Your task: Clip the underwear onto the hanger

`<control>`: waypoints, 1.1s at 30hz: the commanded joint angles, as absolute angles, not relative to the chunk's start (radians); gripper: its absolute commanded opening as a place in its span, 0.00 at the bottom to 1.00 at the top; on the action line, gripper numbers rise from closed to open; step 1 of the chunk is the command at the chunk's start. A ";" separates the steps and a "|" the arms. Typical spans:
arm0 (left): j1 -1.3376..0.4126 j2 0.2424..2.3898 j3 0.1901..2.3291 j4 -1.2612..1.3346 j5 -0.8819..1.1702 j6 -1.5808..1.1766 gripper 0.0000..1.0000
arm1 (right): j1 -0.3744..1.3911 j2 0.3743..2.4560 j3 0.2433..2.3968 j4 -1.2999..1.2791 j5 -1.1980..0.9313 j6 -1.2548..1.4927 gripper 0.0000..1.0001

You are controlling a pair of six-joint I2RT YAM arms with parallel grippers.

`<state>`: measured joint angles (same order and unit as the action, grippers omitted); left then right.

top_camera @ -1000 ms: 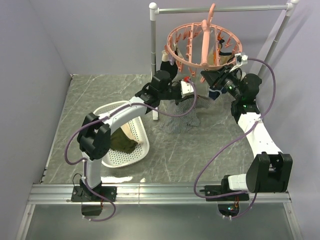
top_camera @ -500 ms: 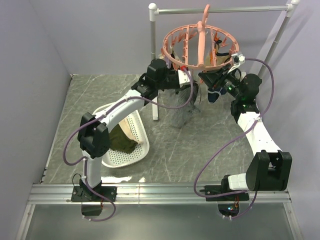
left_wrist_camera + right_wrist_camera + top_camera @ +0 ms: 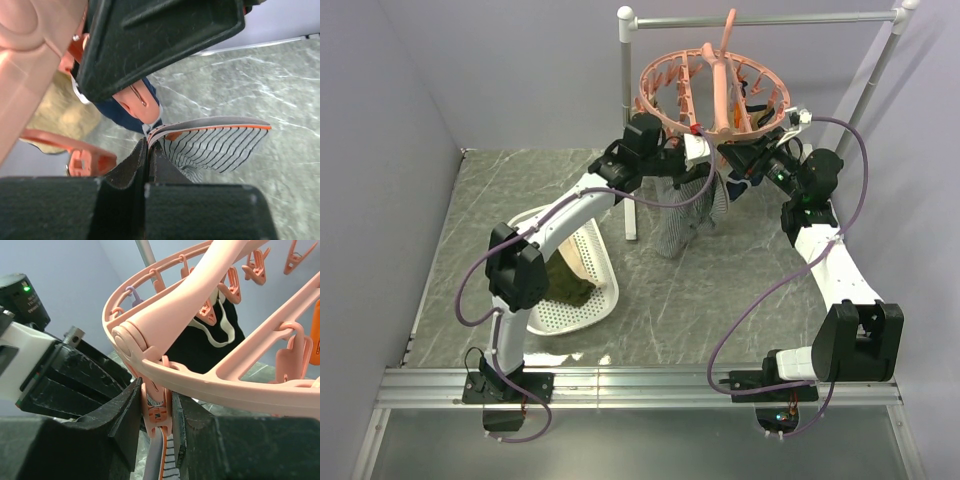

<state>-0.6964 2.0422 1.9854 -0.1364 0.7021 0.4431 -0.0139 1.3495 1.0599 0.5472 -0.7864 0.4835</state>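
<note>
While beneath hanger (image 3: 717, 92), underwear (image 3: 215, 145) firmly within left hand (image 3: 147, 150).

The hanger (image 3: 715, 85) hangs from the rail stand (image 3: 770, 17) at the back of the counter (image 3: 740, 290). Under its near rim, where the left claw (image 3: 705, 152) and right claw (image 3: 728, 158) meet, hangs the underwear (image 3: 680, 215). Nearer and to the left, a basket (image 3: 605, 300) on the counter holds a garment (image 3: 565, 285).

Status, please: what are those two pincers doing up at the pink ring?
Left pincer shut on underwear waistband. Right pincer squeezing a hanger peg. Striped edge just under that peg; clipping not confirmed. Nothing seen blocking.
</note>
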 commanded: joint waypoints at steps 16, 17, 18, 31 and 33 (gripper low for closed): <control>-0.698 2.146 2.250 -0.337 0.649 0.153 0.00 | -0.015 1.347 1.028 0.707 -0.798 0.442 0.00; -0.698 2.143 2.244 -0.331 0.655 0.141 0.00 | -0.015 1.345 1.028 0.707 -0.798 0.439 0.00; -0.696 2.137 2.226 -0.321 0.658 0.132 0.00 | -0.015 1.347 1.023 0.712 -0.798 0.433 0.00; -0.687 2.132 2.226 -0.272 0.699 0.032 0.00 | -0.014 1.341 0.983 0.784 -0.833 0.400 0.00; -0.681 2.134 2.223 -0.258 0.707 0.006 0.00 | -0.015 1.342 0.979 0.788 -0.838 0.393 0.00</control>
